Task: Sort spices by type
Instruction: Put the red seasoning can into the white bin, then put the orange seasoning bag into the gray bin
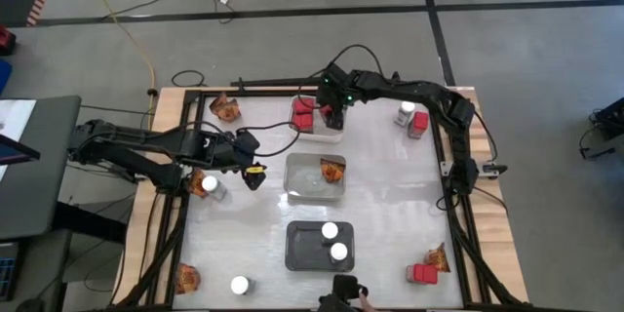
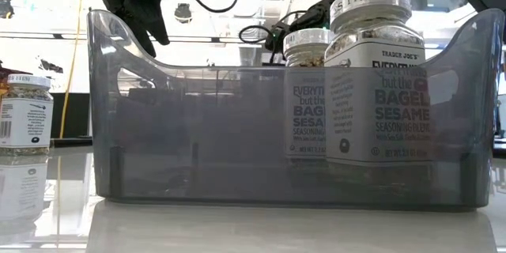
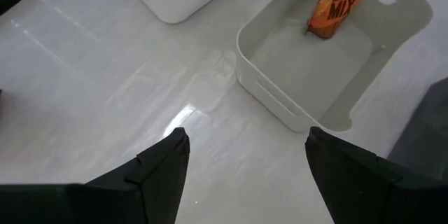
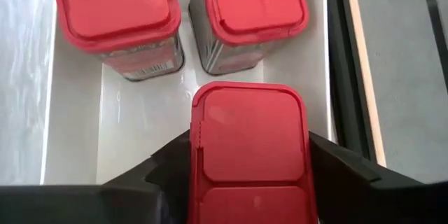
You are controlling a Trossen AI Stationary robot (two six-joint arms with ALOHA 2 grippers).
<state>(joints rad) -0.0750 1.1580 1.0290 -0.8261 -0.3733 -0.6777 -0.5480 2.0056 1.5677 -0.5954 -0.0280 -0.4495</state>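
Note:
My right gripper [image 4: 248, 171] hangs over the white tray [image 1: 318, 135] at the table's far side, opening around a red boxy container [image 4: 248, 147]. Two more red containers [image 4: 115, 7] [image 4: 248, 3] stand upright in that tray. My left gripper [image 3: 245, 161] hovers open above bare table, left of the clear tray [image 3: 280, 105], where one orange packet [image 3: 343, 0] lies. The dark grey tray [image 1: 297, 253] holds two white-lidded jars [image 1: 330, 230] [image 1: 338, 251]. In the low view the left gripper [image 2: 146, 12] shows above that tray's far wall. My right gripper has the red container between its two fingers, one on each opposite side just below the lid [image 4: 203, 164]. The fingers come from above, pointing down. The container stands upright inside the white tray; whether its base rests on the tray floor is hidden by the container itself.
Loose spices lie around the trays: a packet [image 1: 225, 108] far left, a jar [image 1: 208, 186] and packet by the left edge, a packet [image 1: 186, 278] and jar [image 1: 239, 285] near left, a jar [image 1: 406, 112] and red box [image 1: 420, 122] far right, a red box [image 1: 421, 273] and packet near right.

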